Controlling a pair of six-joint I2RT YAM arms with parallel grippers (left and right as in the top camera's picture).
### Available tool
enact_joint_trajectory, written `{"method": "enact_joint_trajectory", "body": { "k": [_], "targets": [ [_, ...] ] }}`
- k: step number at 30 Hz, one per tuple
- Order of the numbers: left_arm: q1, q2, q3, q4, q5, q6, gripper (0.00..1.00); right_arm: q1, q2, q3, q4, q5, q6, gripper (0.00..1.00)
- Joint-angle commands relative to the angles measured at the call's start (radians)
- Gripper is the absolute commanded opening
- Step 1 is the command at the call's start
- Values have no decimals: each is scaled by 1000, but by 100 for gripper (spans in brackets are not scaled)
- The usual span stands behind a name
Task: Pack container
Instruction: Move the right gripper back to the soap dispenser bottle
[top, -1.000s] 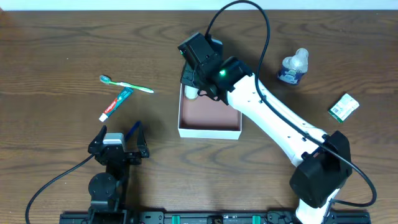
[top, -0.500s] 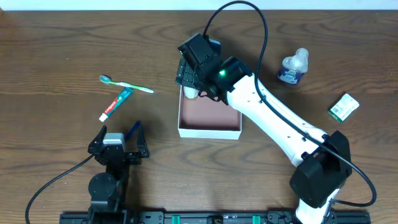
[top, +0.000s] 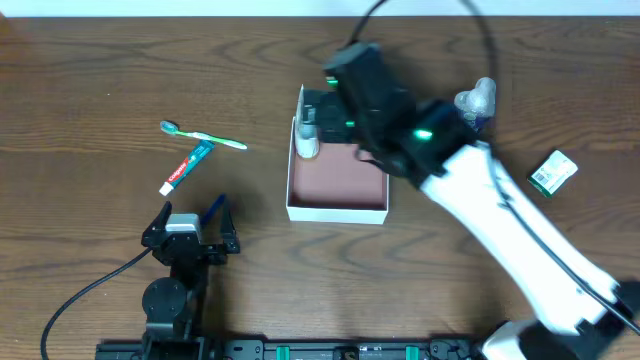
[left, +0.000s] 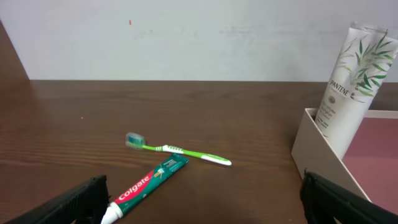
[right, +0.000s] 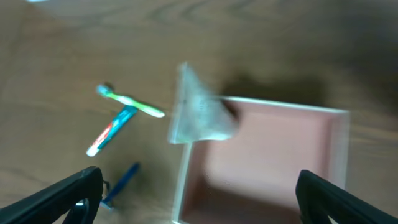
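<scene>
Two fingers of the right gripper (right: 199, 180) stand spread wide w/ nothing btw them. Its wrist view is blurred, so fine detail is lost.

Just below it in the overhead view, a white Pantene tube (left: 351, 81) stands tilted in the far-left corner of the container (top: 340, 185). It is right at the left wall; can't tell if it leans on it. The container sits mid-table and the rest of its pinkish floor is bare.

Judgement: the tube is delivered, so the step in hand is getting clear of the box and fetching the next item.
- Go straight up first, no sideways sweep near the tube. It's tall, tilted and prob. easy to topple.
- The small bottle (top: 475, 105) and the green-white box (top: 553, 171) lie on the right side, so they suit this arm.
- Set the bottle on bare floor, apart from the tube.

The left gripper (left: 203, 186) is also spread and holds nothing. It is parked near the front edge, well apart from the container, w/ a blue item (top: 213, 210) just beside it; can't tell what that is.

The toothbrush (top: 205, 136) and toothpaste (top: 187, 166) lie near each other on the left, so they suit that arm. Both lie flat on the table (top: 80, 90). Come down low, pinch across the width, and lay them flat in the box.
</scene>
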Motion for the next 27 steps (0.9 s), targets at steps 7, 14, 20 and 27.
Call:
{"method": "enact_joint_trajectory", "body": {
  "k": [7,14,20,27],
  "targets": [
    [5,-5,-21,-37,-9,14,98,-255,-78,13,-164,215,-145,99],
    [5,-5,-21,-37,-9,14,98,-432,-17,11,-167,193,-189,99],
    [5,-5,-21,-37,-9,14,98,-512,66,11,-114,158,-360,99],
    [5,-5,-21,-37,-9,14,98,-597,149,11,-73,93,-486,97]
  ]
}}
